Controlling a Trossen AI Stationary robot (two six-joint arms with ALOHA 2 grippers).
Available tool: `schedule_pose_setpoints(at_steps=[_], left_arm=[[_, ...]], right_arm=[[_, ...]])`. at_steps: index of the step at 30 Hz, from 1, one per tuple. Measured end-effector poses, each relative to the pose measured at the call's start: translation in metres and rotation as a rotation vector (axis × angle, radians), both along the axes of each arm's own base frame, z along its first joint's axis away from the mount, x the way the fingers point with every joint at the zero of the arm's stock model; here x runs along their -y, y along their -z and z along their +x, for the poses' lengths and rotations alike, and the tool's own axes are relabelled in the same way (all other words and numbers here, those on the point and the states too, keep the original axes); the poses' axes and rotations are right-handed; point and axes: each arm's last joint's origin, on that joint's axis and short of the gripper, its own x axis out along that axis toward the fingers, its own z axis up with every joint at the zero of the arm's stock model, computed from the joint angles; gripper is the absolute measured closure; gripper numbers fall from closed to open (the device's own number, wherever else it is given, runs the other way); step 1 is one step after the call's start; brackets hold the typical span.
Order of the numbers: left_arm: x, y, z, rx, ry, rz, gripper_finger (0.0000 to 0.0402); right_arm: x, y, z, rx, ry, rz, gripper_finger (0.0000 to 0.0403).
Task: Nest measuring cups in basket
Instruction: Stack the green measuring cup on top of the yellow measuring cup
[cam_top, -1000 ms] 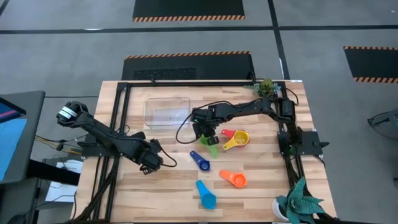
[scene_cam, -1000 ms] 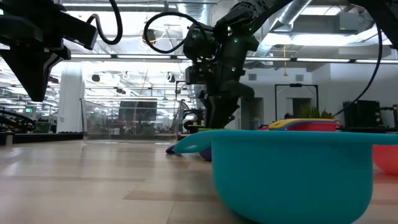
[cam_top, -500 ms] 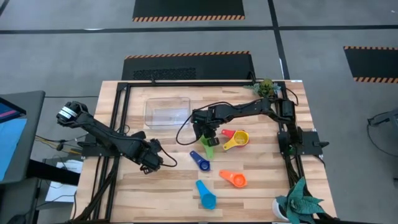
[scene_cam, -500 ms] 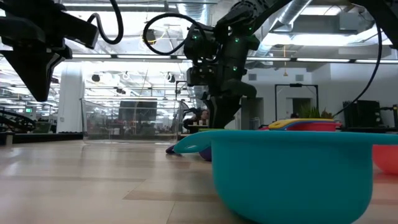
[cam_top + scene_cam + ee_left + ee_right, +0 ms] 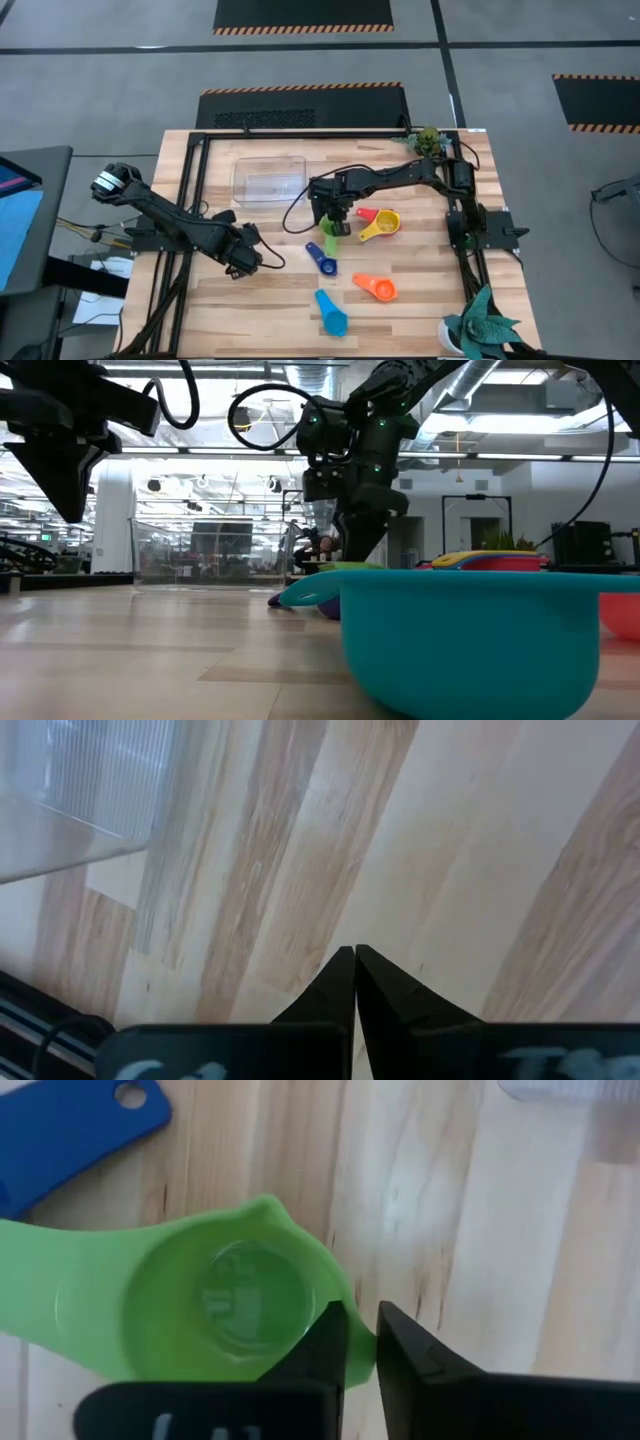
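Grasp step: right gripper [image 5: 360,1342] has its jaws pinched on the rim of the green cup [image 5: 215,1305], which sits on the worktop [image 5: 420,300] near the basket [image 5: 268,178]. Confirm the rim is seated squarely between the jaws, then lift straight and slowly. Left gripper [image 5: 354,982] waits with jaws closed, empty, over bare wood.

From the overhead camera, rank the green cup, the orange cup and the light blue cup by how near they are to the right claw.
1. Green cup, at the right claw.
2. Orange cup, toward the table's front.
3. Light blue cup, nearest the front edge.
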Motion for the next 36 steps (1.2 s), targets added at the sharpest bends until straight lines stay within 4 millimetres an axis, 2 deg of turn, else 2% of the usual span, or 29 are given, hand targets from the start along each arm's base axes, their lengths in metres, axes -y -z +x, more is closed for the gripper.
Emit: schedule_pose_setpoints(at_steps=[7,14,17,21,29,33,36], left_arm=[[0.0,0.0,0.0,0.002,0.001,0.006,0.0401],[-0.001,0.0,0.0,0.003,0.031,0.026,0.0401],[-0.001,0.0,0.0,0.001,0.032,0.027,0.0401],[-0.001,0.0,0.0,0.001,0.033,0.027,0.0401],[-0.001,0.0,0.0,-0.007,0.088,0.048,0.0401],[-0.002,0.0,0.001,-0.006,0.112,0.056,0.0401],[-0.002,0.0,0.001,-0.003,0.112,0.055,0.0402]], right_arm=[[0.005,-0.01,-0.003,-0.004,0.096,0.02,0.0363],[0.009,-0.04,-0.012,-0.053,0.198,0.007,0.0361],[0.009,-0.056,-0.02,-0.089,0.312,-0.002,0.0361],[0.009,-0.077,-0.041,-0.142,0.497,-0.011,0.0359],[-0.008,-0.114,-0.087,-0.183,0.628,-0.094,0.036],[-0.017,-0.121,-0.111,-0.171,0.675,-0.089,0.036],[-0.024,-0.114,-0.13,-0.187,0.739,-0.086,0.036]])
